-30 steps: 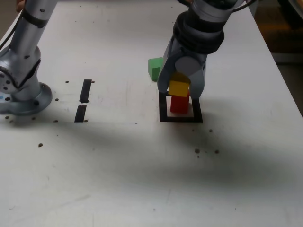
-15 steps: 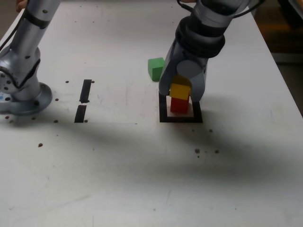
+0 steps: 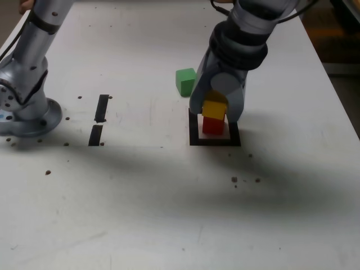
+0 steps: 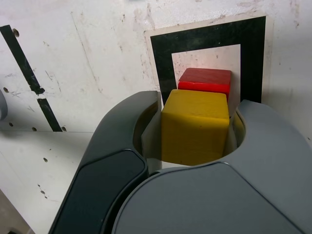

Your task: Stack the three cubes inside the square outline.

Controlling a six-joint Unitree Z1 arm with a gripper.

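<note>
Inside the thick black tape square outline [image 3: 214,142], on bare white table: grey two-fingered gripper [image 3: 216,109] lowered over it, one finger on either side of a small solid yellow cube [image 3: 214,108]. Fingers close against the yellow cube's sides in the wrist view [image 4: 195,126], though a thin pale gap shows on one side, so cannot tell whether clamped or just released. Directly beneath the yellow cube, a small solid red cube [image 3: 213,125] resting within the outline, the two stacked, slightly offset in the wrist view [image 4: 205,80]. Just outside the outline, beyond its far corner toward the exterior view's left, a small solid green cube [image 3: 185,81] alone on the table, apart from the stack.
</note>
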